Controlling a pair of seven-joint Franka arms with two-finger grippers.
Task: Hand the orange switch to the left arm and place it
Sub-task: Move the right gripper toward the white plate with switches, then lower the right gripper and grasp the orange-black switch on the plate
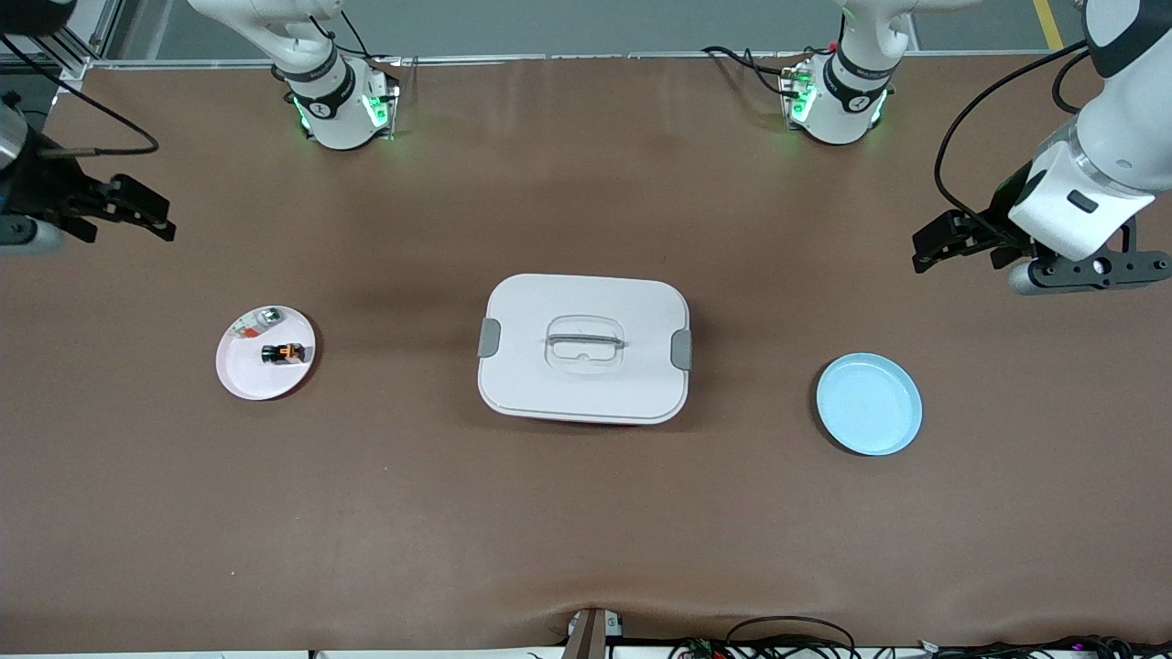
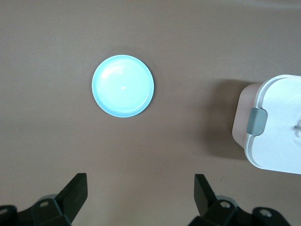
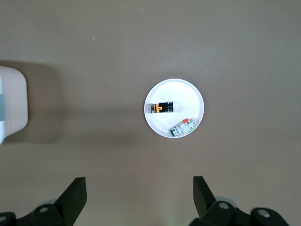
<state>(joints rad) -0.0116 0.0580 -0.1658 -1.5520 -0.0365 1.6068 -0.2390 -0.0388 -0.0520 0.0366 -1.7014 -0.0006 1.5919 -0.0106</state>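
The orange switch lies on a pink plate toward the right arm's end of the table; it also shows in the right wrist view. The white lidded box stands in the middle of the table, and its edge shows in the left wrist view. My right gripper hangs open and empty in the air over bare table at its end. My left gripper hangs open and empty over bare table at the other end.
A silvery-white part with a red-orange bit shares the pink plate. An empty blue plate lies toward the left arm's end, also in the left wrist view. Cables run along the table edge nearest the front camera.
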